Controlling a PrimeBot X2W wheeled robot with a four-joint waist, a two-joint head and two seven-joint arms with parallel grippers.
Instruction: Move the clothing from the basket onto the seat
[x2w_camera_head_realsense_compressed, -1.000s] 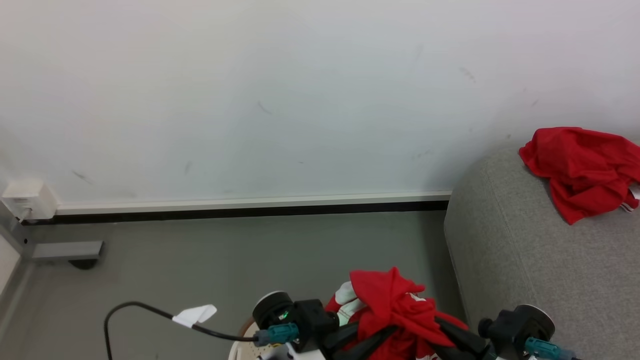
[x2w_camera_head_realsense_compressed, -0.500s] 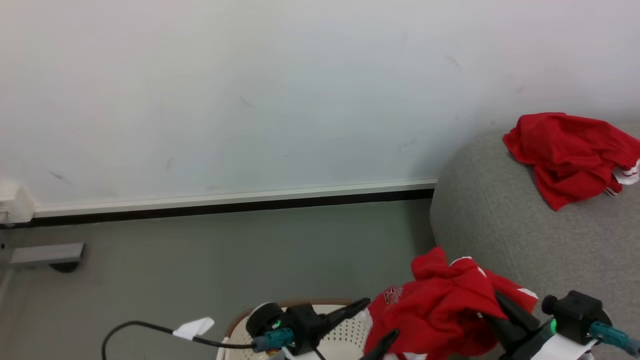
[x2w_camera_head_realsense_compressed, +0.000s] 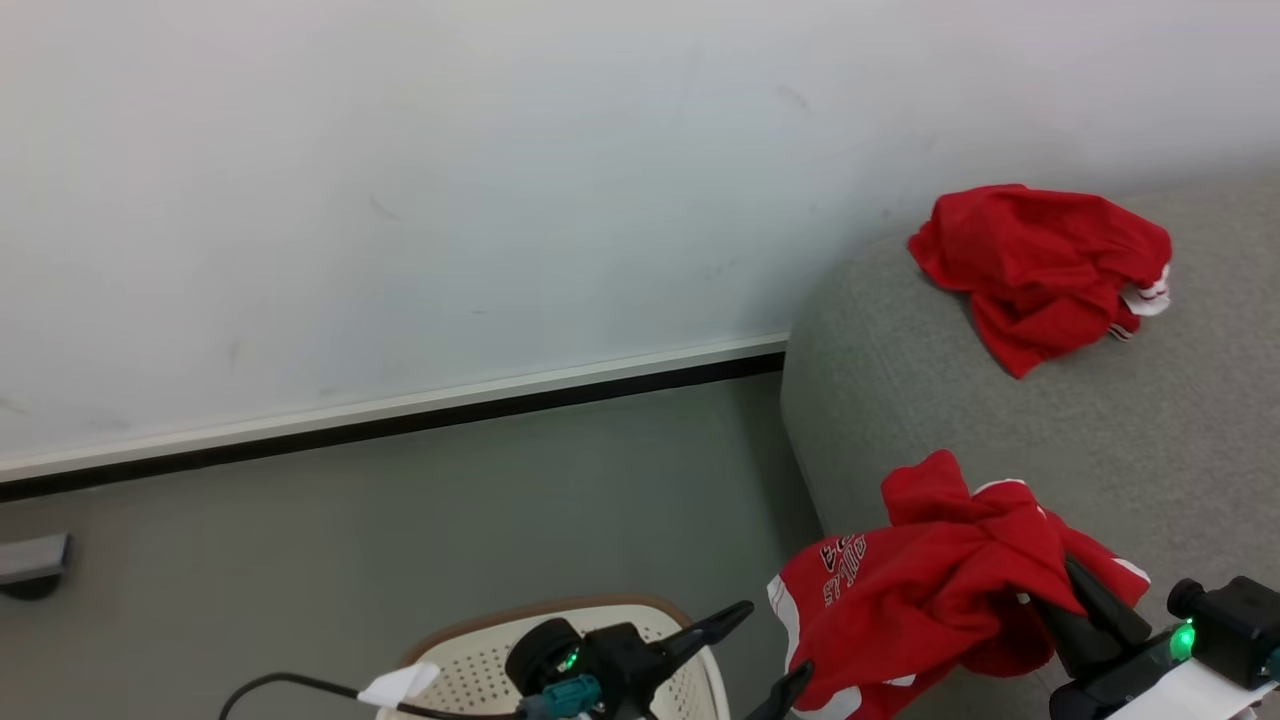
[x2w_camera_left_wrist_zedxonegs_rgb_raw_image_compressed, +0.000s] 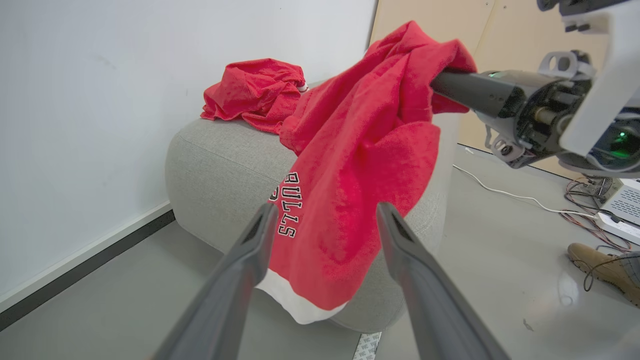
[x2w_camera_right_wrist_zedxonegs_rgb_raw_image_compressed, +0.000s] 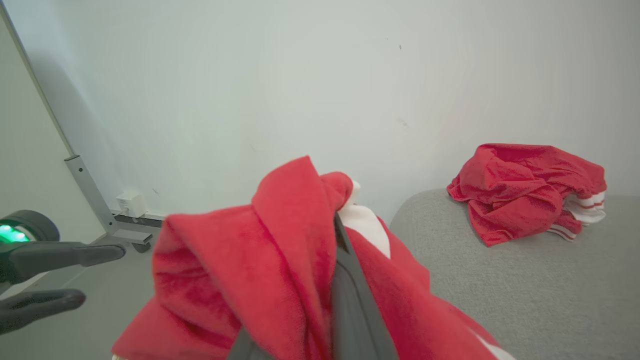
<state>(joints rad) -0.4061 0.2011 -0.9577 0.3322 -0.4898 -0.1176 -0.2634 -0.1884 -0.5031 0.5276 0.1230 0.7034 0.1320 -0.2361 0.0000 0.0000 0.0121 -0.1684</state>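
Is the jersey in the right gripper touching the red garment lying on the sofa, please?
Apart. The head view shows bare grey sofa between the jersey, held by the right gripper, and the garment lying farther back.

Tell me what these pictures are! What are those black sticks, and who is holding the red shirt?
This is a robot with two arms; each ends in a gripper, a two-fingered pincer. One picture comes from a camera on its head, looking down. The other two come from cameras on its wrists, looking along the black fingers. The right gripper is shut on a red shirt with lettering, holding it up by the grey sofa. The left gripper is open and holds nothing. Another red garment lies on the sofa. The white basket sits by the left gripper.
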